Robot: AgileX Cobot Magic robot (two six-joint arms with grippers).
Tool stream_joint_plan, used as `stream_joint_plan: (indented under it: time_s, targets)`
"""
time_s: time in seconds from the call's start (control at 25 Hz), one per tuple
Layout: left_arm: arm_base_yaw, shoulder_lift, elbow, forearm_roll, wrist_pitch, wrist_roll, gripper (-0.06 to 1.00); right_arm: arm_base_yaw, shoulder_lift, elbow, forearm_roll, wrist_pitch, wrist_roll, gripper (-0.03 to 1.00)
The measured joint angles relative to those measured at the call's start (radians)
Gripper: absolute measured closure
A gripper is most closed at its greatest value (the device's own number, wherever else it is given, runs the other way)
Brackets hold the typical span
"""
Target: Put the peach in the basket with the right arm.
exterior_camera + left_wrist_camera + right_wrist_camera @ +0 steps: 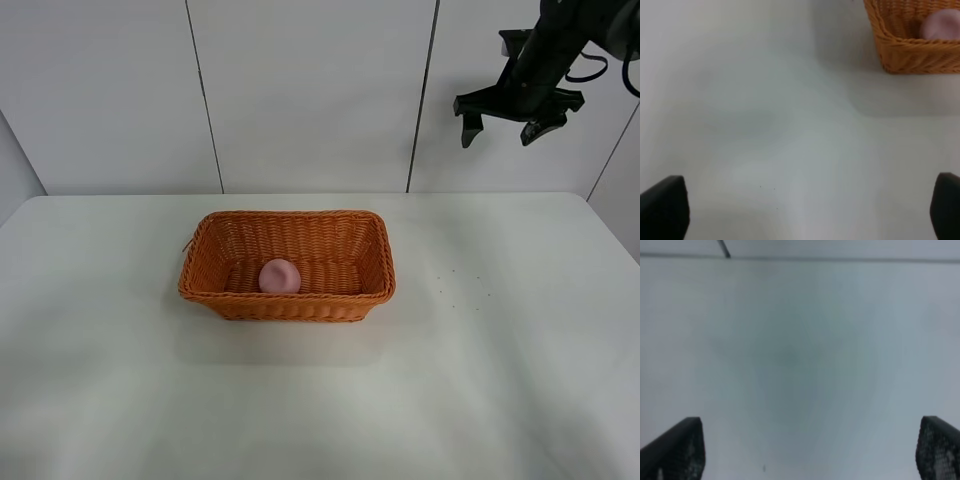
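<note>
The pale pink peach (pixel 279 276) lies inside the orange-brown wicker basket (pixel 288 302) near its front wall; the left wrist view also shows the peach (pixel 941 24) within a corner of the basket (pixel 910 50). My right gripper (pixel 503 128) hangs high at the back right, far above the table, open and empty. In the right wrist view its black fingertips (pixel 675 450) stand wide apart over bare white table. The left gripper (pixel 805 207) is open too, with only its fingertips (pixel 665 207) showing, away from the basket.
The white table (pixel 480 380) stretches all around the basket. Behind it stands a white panelled wall (pixel 300 90) with dark seams. The left arm does not appear in the exterior high view.
</note>
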Motion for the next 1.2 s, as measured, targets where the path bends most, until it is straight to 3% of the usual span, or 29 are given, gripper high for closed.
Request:
stream_joint_plan:
  time_s: [0.4,0.88,1.2]
  targets:
    - [0.000,0.000,0.000,0.000,0.000,0.000,-0.04,0.001,-0.493,0.578,0.002,-0.002,0.000,0.32]
    - [0.000,0.000,0.000,0.000,0.000,0.000,-0.04,0.001,-1.318,1.330,0.025,-0.002,0.003,0.32]
    - [0.000,0.000,0.000,0.000,0.000,0.000,-0.04,0.001,-1.880,1.651,0.030,-0.167,0.006,0.32]
